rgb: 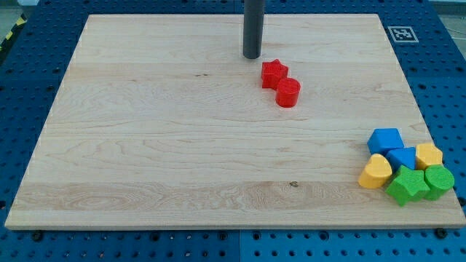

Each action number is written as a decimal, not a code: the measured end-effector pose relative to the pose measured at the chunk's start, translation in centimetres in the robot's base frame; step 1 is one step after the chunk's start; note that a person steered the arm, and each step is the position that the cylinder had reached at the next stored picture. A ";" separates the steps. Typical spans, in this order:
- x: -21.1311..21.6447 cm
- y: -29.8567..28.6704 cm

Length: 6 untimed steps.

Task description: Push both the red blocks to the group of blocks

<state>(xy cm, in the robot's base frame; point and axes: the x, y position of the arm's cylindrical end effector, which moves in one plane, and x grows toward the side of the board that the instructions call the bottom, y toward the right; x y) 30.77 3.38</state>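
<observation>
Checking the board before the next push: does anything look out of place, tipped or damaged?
Nothing looks damaged or tipped. Only the red star block and red cylinder block sit apart, touching each other near the view's top, far from the group of blocks at the lower right. My tip stands just up-left of the star.

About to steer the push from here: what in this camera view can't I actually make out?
- Rod: upper part cut off by the view's top; my tip shows.
- Second blue block: partly hidden by neighbours in the group, shape unclear.
- Red star and red cylinder: touching or just apart, cannot tell.
</observation>
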 end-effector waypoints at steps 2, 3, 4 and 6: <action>4.4 0.2; 6.1 0.7; 7.5 1.0; 10.4 1.9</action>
<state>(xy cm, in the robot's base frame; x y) 41.15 5.29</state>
